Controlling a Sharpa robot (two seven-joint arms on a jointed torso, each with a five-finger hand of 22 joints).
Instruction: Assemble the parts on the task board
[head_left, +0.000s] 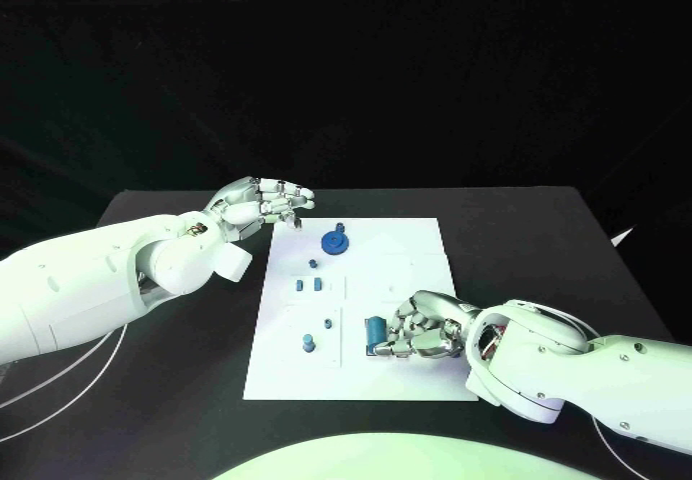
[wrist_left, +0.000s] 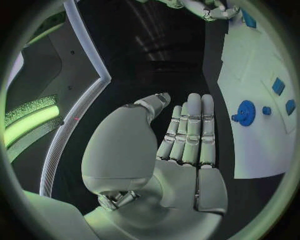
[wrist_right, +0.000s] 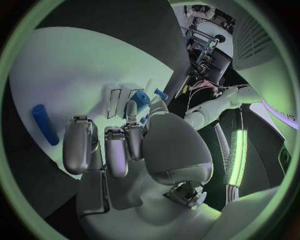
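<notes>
On the black table (head_left: 173, 215), the right hand (head_left: 421, 328) curled beside a blue cylinder (head_left: 375, 330) on the task board (head_left: 418, 250); the left hand (head_left: 267, 205), flat and empty, waited at ten o'clock. Whether the right hand gripped anything I couldn't tell.

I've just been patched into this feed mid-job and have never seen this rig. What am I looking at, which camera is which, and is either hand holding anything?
This is a two-armed robot at a black table. The square picture comes from its head, looking down; each round picture comes from a camera at one wrist, behind that hand.

The white plate in the middle is the task board, with small blue parts on it: a round wheel-like part at the far end, small pieces midway, and a blue cylinder near the right hand.

The left hand hovers off the board's far left corner, fingers nearly straight, holding nothing.

The right hand hovers over the board's near right side, fingers curled beside the cylinder. Whether it grips anything I cannot tell.
</notes>
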